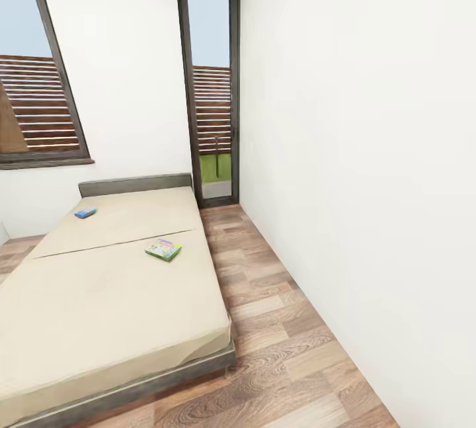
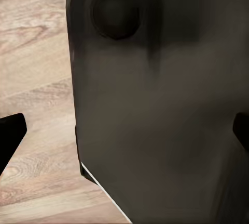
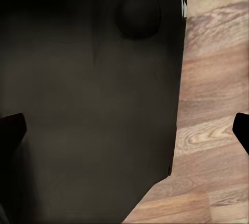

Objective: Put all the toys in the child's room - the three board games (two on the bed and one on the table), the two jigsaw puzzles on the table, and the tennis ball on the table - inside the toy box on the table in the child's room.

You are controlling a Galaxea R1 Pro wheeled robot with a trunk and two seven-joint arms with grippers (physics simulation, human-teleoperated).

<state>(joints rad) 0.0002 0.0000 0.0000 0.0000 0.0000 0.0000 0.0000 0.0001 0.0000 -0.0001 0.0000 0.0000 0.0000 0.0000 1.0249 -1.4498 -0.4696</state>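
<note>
head view: the bed (image 1: 112,296) fills the lower left, its grey headboard (image 1: 135,184) against the far wall, with a strip of plank floor (image 1: 277,322) between its side and the white wall (image 1: 357,150). two of the games i am after lie on the mattress: the small blue box (image 1: 85,212) up near the headboard, and the larger green-edged box (image 1: 163,249) nearer me, close to the floor-side edge and just short of the seam across the mattress.

step in hand, as i judge it: the approach. i would roll up the floor strip until the green-edged box is beside me, then stop square to the bed so the reach is short. being flat, it probably wants a pinch over one edge.

wrist views: my left claw (image 2: 124,135) and right claw (image 3: 124,130) each show dark fingertips at opposite edges of the picture, spread wide with nothing gripped, hanging over floor planks beside a dark, blurred part of my own body (image 2: 166,104).

hard to make out: the box covers are too small to read. the table and tray lie outside these views. the bed's near corner is cut off.
</note>
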